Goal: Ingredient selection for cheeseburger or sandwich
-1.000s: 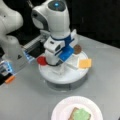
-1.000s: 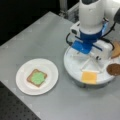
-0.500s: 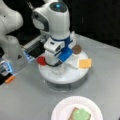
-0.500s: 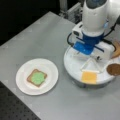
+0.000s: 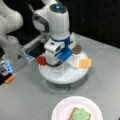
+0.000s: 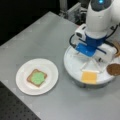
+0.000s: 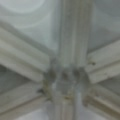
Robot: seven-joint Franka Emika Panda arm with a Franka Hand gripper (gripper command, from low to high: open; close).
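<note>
In both front views my gripper [image 5: 53, 63] [image 6: 91, 57] hangs low over the middle of a round white divided tray [image 5: 62, 77] [image 6: 72, 67], its fingertips hidden under the hand. The wrist view shows only the tray's white ribs [image 7: 67, 72] meeting at the hub, close up. On the tray lie a red tomato disc [image 5: 41, 60], a dark brown patty [image 5: 77, 49] [image 6: 113, 69] and a yellow cheese square [image 5: 85, 63] [image 6: 89, 77]. The sandwich is a toast square [image 6: 31, 79] topped with green lettuce [image 5: 80, 115] [image 6: 38, 77] on a white plate [image 5: 62, 110] [image 6: 22, 85].
The tray and plate stand on a grey table [image 6: 37, 40]. The arm's white base [image 5: 10, 50] rises at a front view's left, with a small orange piece [image 5: 10, 79] beside it. A black perforated board [image 6: 15, 110] borders the table at a front view's bottom left.
</note>
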